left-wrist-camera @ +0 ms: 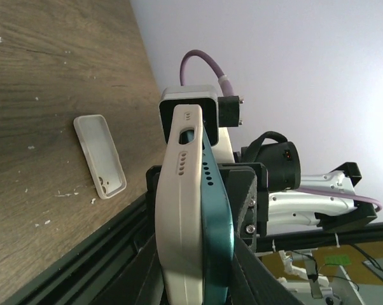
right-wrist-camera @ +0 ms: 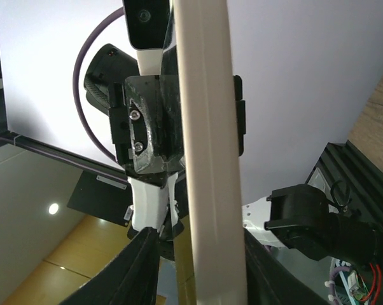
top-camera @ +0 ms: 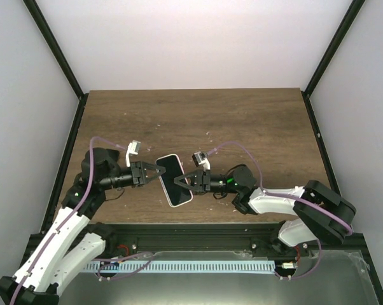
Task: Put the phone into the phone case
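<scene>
Cream rounded phone case (left-wrist-camera: 182,210) stands edge-on between the left gripper's (top-camera: 154,173) narrow jaws. They clamp it with the slim glossy black phone (top-camera: 174,176) lying against its open side, held off the brown wooden table (top-camera: 242,127). The right gripper (top-camera: 182,180) straddles the opposite long edge; I cannot tell whether it pinches or merely flanks. The phone's edge looks proud of the case rim, so squeeze along that side progressively, left grip firm, until flush.
</scene>
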{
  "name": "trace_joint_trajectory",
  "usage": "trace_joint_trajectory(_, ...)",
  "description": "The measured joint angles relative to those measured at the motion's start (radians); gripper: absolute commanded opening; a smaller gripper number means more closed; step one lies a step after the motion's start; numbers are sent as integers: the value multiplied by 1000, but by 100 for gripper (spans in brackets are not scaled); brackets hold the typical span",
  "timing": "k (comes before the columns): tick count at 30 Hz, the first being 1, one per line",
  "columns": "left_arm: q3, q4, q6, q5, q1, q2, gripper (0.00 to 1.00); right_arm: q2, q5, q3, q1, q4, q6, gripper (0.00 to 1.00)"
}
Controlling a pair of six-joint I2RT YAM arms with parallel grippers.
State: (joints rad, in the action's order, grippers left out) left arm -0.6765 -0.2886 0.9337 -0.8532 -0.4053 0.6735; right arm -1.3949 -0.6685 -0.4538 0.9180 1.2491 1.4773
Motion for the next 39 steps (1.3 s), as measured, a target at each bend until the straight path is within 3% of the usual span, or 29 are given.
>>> trace_joint_trajectory(6, -55, -120, -42, 8, 0, 19, 20, 2, 2, 11, 0, -13, -14, 19)
trace_joint_trajectory(10, -79, -163, -48, 8, 0, 27, 33, 2, 2, 11, 1, 0, -5, 18)
trace_joint_trajectory(12, -80, -166, -45, 6, 0, 22, 45, 2, 3, 11, 2, 16, 13, 18)
trace_joint_trajectory(15, -69, -123, -7, -13, 0, 0, 54, 2, 13, 10, 2, 42, 41, 18)
trace_joint_trajectory(24, 71, 155, 137, -84, 1, -52, 58, 2, 69, -24, 2, 71, 80, 18)
trace_joint_trajectory(27, 104, 201, 157, -84, 1, -72, 57, 2, 87, -28, 2, 83, 89, 18)
trace_joint_trajectory(34, 168, 354, 222, -76, 1, -108, 44, 2, 99, -28, 2, 107, 111, 18)
trace_joint_trajectory(39, 180, 416, 256, -76, 1, -87, 22, 2, 108, -29, 1, 97, 109, 19)
